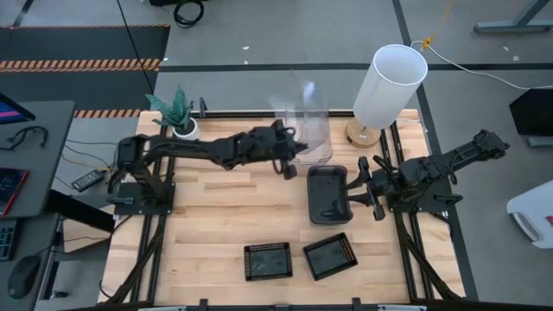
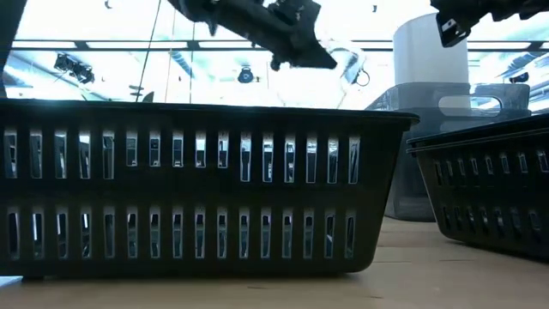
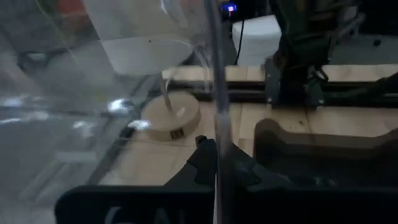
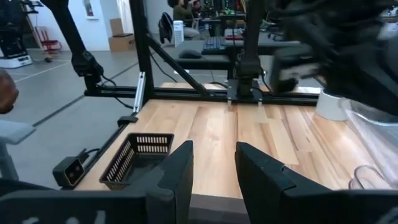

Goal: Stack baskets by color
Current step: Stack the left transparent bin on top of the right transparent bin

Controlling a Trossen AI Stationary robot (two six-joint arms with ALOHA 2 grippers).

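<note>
My left gripper (image 1: 294,149) reaches over the far middle of the table and is shut on a clear basket (image 1: 304,108), which shows blurred and raised. Just below it another clear basket (image 1: 318,152) rests on the table. A smoky dark-grey basket (image 1: 328,194) stands flat at centre right. My right gripper (image 1: 361,186) waits open right beside that basket's right side, with nothing between its fingers (image 4: 180,171). Two black mesh baskets (image 1: 268,261) (image 1: 331,256) sit near the front edge. My left gripper pinches a side wall of the clear basket (image 3: 217,134) between its two fingers, the wall showing edge-on and running up out of the hold. The fingers come nearly level from the table's left. The basket is lifted clear and stands tilted on edge above the fingers.
A white cylindrical lamp (image 1: 389,85) on a round wooden base (image 3: 171,115) stands at the far right, close to the clear baskets. A small potted plant (image 1: 179,114) sits at the far left. Bare wood lies in the table's middle and left.
</note>
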